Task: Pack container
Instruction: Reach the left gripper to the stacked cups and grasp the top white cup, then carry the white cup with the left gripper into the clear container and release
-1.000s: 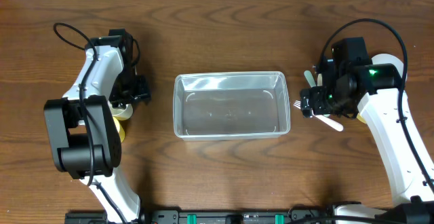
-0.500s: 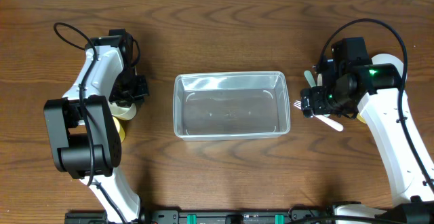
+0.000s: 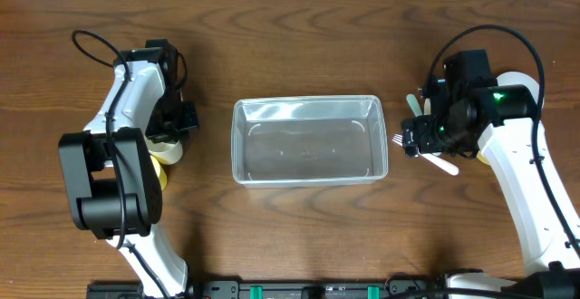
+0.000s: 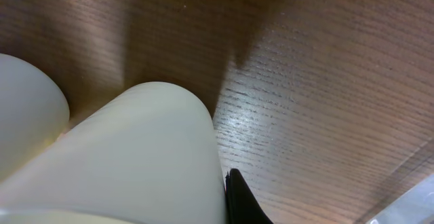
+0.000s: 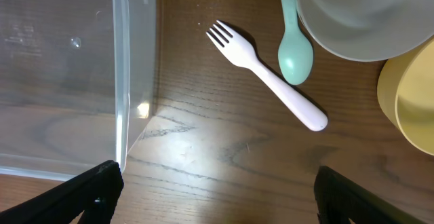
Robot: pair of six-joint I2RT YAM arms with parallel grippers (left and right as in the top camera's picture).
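1. The clear container (image 3: pixel 308 140) sat in the middle of the wooden desk (image 3: pixel 308 36), between the 2 arms.
2. The left claw (image 3: pixel 181 120) was closed, low against a cream cup (image 4: pixel 135 156) left of the container; whether it pinched the cup could not be told.
3. The right claw (image 5: pixel 217 193) stood wide open, holding nothing, above a white fork (image 5: pixel 264 75) just right of the container.
4. A mint spoon (image 5: pixel 295 47) lay just beside the fork, near a white bowl (image 5: pixel 366 13) and a yellow bowl (image 5: pixel 410 95).

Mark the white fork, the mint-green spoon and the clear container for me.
white fork (image 5: pixel 268 79): right wrist view, middle of handle.
mint-green spoon (image 5: pixel 291 37): right wrist view, where handle meets bowl.
clear container (image 3: pixel 308 140): overhead view, bare floor.
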